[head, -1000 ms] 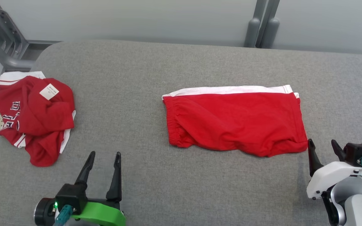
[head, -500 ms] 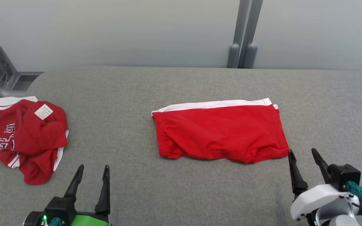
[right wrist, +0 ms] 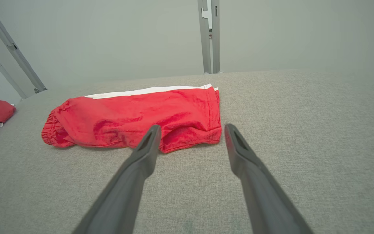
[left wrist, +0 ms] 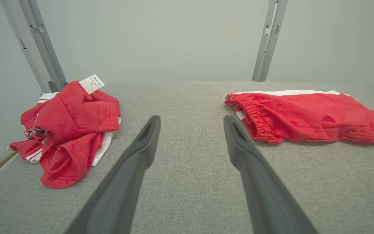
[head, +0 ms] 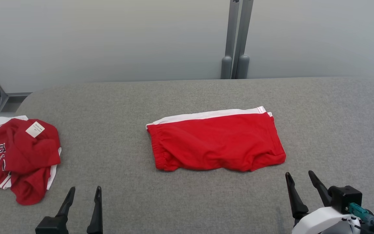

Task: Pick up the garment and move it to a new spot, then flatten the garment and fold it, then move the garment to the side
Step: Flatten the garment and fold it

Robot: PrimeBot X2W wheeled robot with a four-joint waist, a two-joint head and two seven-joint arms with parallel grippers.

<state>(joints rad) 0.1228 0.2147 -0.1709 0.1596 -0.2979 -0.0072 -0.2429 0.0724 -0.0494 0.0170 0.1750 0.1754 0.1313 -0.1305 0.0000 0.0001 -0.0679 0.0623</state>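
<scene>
We see the garment (head: 216,144), a red piece folded into a flat oblong, lying in the middle of the head view on the grey padded table (head: 187,97). A white band (head: 206,114) runs along its far edge, and its gathered elastic end (head: 156,149) points to the left of the frame.

The right gripper (head: 299,173) rises from the lower right corner of that view, both dark fingers spread wide with nothing between them. The garment's lower right corner lies just up and to the left of its fingertips, near but apart, with a strip of bare grey cloth between. In the right wrist view the same corner sits just beyond the tips. There the left finger's tip overlaps the red hem in the picture, and the table shows through the gap.

The left gripper (head: 85,188) stands at the lower left of the head view, also wide open and empty. The garment lies well to its upper right. In the left wrist view the gathered end sits at the right of the frame, just past the right finger's tip.

A crumpled heap of red clothes (head: 21,156) with a white label (head: 35,129) on top lies at the left edge of the head view, up and left of the left gripper and well apart from the garment. A grey post (head: 235,39) stands behind the table.
</scene>
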